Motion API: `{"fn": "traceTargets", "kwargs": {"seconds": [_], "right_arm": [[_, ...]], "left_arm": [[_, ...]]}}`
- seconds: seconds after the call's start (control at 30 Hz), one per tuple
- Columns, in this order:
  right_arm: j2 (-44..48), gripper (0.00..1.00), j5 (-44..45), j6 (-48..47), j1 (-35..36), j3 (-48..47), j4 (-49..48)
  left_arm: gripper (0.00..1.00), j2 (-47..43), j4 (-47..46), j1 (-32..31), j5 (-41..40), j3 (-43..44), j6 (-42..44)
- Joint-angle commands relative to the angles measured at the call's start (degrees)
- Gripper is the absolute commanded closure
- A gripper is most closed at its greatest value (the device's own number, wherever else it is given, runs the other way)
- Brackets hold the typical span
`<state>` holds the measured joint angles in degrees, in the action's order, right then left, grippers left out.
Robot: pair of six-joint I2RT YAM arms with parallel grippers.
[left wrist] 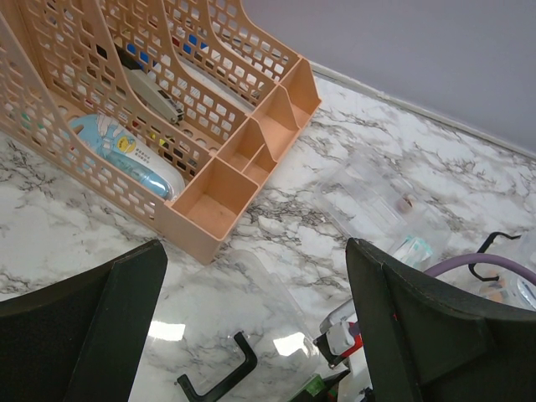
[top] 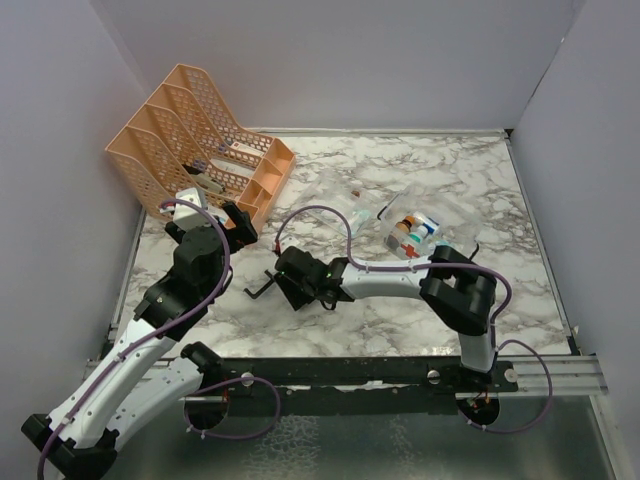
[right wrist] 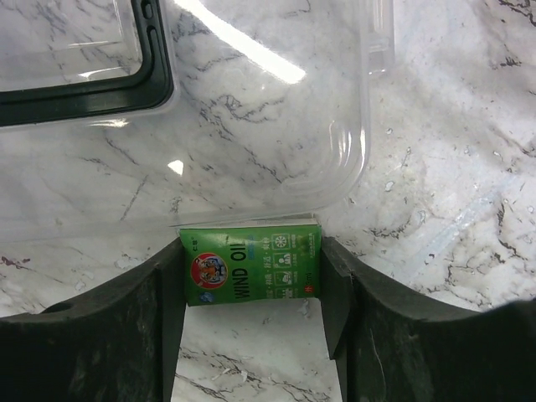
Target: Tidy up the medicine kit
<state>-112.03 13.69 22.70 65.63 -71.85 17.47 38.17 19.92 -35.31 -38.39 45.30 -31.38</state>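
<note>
My right gripper [right wrist: 251,251] is closing on a small green "Wind Oil" box [right wrist: 251,266], standing on the marble at the rim of a clear plastic lid [right wrist: 251,109] with a black handle [right wrist: 79,92]. In the top view this gripper [top: 287,280] is left of centre, beside the lid's handle [top: 262,286]. My left gripper [top: 210,222] is open and empty, near the orange organizer [top: 200,140]. In the left wrist view its fingers [left wrist: 92,318] frame the clear lid [left wrist: 243,310], and the green box [left wrist: 310,387] shows at the bottom.
The orange organizer [left wrist: 209,201] holds a blue-white tube [left wrist: 126,155] and other items. A clear box with several medicine items [top: 410,232] stands at centre right. Clear plastic bags [top: 345,200] lie between organizer and box. Walls enclose the table on three sides.
</note>
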Motion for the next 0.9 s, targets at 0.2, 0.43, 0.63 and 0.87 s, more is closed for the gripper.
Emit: {"fn": "traceTargets", "kwargs": {"seconds": [0.2,0.43,0.63,0.87], "right_arm": [[6.81,0.46,8.1,6.62,0.37,3.27,1.34],[12.21,0.46,16.79,10.78,0.0,2.61,3.3],[11.14,0.45,22.78,15.68,-3.48,-2.16,6.16],[5.13,0.44,30.63,21.44,-6.38,-11.82,8.61]], "left_arm": [[0.08,0.17,-1.07,0.07,0.16,-0.44,0.17],[0.08,-0.1,-1.0,0.07,0.26,-0.53,0.09],[0.09,-1.24,-0.35,0.08,-2.35,-0.71,-1.66],[0.1,-7.3,-1.2,0.07,-5.58,-2.8,-3.89]]}}
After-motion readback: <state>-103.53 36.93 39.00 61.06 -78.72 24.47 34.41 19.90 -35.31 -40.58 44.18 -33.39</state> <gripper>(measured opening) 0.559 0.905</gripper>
